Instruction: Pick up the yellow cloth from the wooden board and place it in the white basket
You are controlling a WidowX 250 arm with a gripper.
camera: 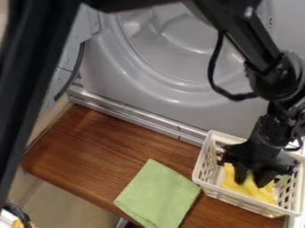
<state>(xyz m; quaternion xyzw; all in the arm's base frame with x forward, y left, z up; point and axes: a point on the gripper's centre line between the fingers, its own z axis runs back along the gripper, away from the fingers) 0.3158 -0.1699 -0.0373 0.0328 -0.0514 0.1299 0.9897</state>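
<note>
In the camera view, the gripper [251, 183] is seen pointing down inside a white plastic basket [208, 163], with its two fingers set apart by a modest gap. Yellow cloth [255, 194] is seen between and around the fingertips; whether any of it is pinched cannot be told. The cloth is crumpled in the basket directly beneath the gripper, and it is spread a little toward the near side. The gripper is surrounded by the basket's slotted walls, and part of the far rim is covered by the arm [262, 49], which is brought in from the top edge, above the gripper. To the left of the gripper, outside the basket, a green cloth [158, 193] is laid flat, with its right-hand corner close beside the basket wall. Both the basket and the green cloth are supported by a brown wood-grain worktop [101, 147], which is extended well to the left of the gripper. Beyond the gripper, to the upper left, a large grey panel with a rounded, door-like shape [179, 58] is seen, edged along its bottom by a pale ledge [137, 118]. A black cable [213, 69] is looped beside the arm, above and left of the gripper.
</note>
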